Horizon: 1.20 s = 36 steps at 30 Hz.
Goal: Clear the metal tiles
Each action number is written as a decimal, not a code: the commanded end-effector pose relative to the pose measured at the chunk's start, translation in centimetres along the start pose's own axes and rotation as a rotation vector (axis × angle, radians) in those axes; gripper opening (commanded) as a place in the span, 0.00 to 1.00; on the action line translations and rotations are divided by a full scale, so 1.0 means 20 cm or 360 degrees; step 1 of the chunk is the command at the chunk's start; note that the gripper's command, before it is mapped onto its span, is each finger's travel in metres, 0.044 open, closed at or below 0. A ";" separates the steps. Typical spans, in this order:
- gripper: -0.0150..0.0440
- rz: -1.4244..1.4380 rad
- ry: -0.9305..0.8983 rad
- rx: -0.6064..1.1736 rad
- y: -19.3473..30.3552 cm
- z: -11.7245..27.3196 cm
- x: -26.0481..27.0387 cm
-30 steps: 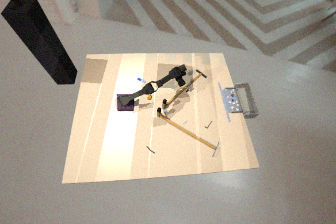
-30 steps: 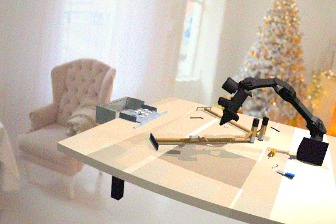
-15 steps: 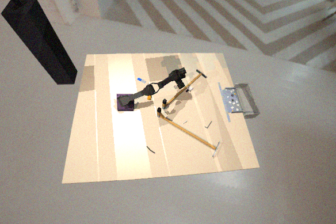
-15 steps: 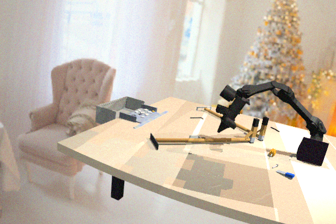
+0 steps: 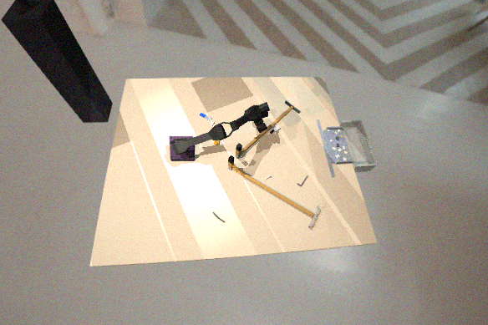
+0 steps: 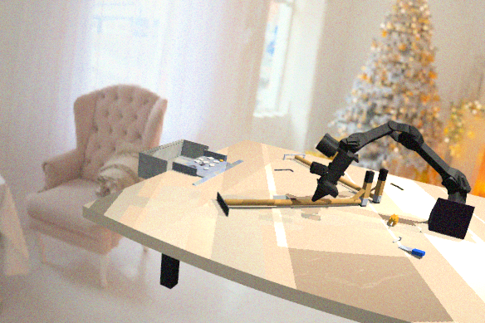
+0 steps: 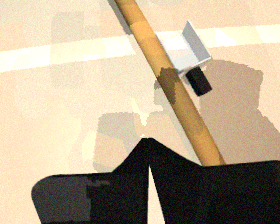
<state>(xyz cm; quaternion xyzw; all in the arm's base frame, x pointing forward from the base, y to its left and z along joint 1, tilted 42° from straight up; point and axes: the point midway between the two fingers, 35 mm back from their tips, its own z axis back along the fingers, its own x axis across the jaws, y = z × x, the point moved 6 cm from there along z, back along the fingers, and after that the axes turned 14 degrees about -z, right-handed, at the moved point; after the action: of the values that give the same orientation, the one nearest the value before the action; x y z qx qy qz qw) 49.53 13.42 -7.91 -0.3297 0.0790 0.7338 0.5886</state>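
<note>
Metal tiles (image 5: 339,149) (image 6: 211,164), several, lie on the steel bench plate. The grey catch box (image 5: 368,147) (image 6: 155,165) adjoins its far end. A long wooden-handled tool (image 5: 284,116) (image 6: 257,203) (image 7: 146,45) with a black crosswise head lies on the table. Another long wooden-handled tool (image 5: 276,194) (image 6: 350,183) has a pale metal crosswise head. Both have upright black-topped grips at their near ends. My gripper (image 5: 262,129) (image 6: 316,197) (image 7: 148,140) is shut and empty, above the table beside the black-headed tool's handle. The wrist view does not show the tool heads.
A small metal bracket-like piece with a black end (image 5: 275,129) (image 7: 198,81) lies beside that handle. A blue-handled tool (image 5: 203,116) (image 6: 417,252), an orange item (image 5: 216,142) (image 6: 394,219), a dark L-shaped key (image 5: 302,181) (image 6: 284,170) and a dark thin rod (image 5: 218,217) (image 6: 397,186) also lie on the table.
</note>
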 end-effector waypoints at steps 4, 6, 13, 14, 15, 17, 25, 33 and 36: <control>0.25 -0.0001 0.0017 0.0011 0.06 -0.08 -0.01; 0.25 -0.0005 0.0020 0.0012 0.07 -0.10 -0.01; 0.25 -0.0015 0.0026 0.0012 0.11 -0.16 -0.02; 0.25 -0.0015 0.0026 0.0012 0.11 -0.16 -0.02; 0.25 -0.0015 0.0026 0.0012 0.10 -0.16 -0.02; 0.25 -0.0015 0.0026 0.0012 0.10 -0.16 -0.03; 0.25 -0.0015 0.0026 0.0012 0.07 -0.17 -0.06; 0.25 -0.0015 0.0026 0.0013 0.05 -0.18 -0.09; 0.25 -0.0015 0.0026 0.0013 0.04 -0.18 -0.10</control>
<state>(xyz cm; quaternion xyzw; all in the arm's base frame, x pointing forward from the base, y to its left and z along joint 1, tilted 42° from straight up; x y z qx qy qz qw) 50.25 10.03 -9.70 -0.3357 0.0836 0.7265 0.5938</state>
